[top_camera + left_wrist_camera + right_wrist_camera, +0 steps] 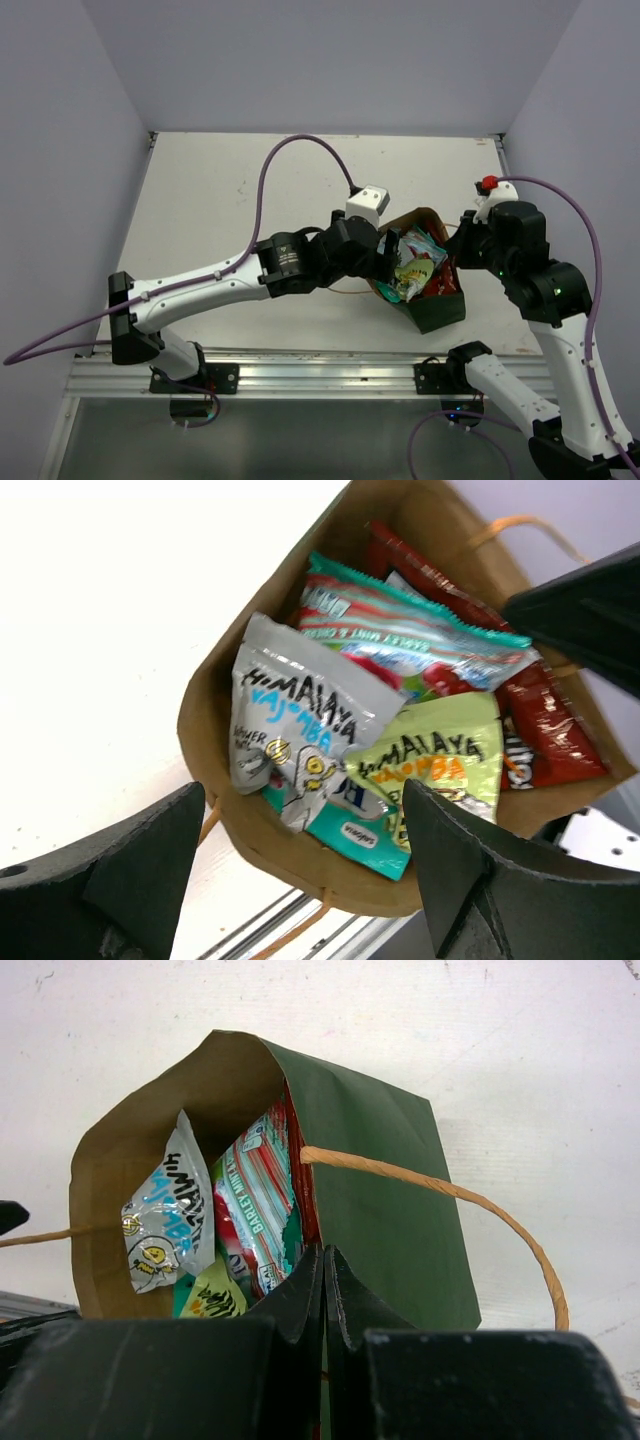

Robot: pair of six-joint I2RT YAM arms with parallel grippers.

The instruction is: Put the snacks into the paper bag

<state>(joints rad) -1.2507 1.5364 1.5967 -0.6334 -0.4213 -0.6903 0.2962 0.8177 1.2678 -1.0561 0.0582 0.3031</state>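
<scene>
The bag (440, 310) stands by the surface's (220, 200) near edge, right of middle, snacks (300, 730) inside, the left gripper (312, 875) spread wide over its mouth and the right gripper (325, 1280) clamped on its rim.

Table (220, 190): white flat top with a few tiny dark specks (one small mark sits toward the far left)
Walls (330, 60): plain pale lilac, closing the table in at the back and on both sides
Rail (320, 372): silver metal strip along the table's near edge
Lower surface (300, 440): dull grey, in front of the rail
</scene>
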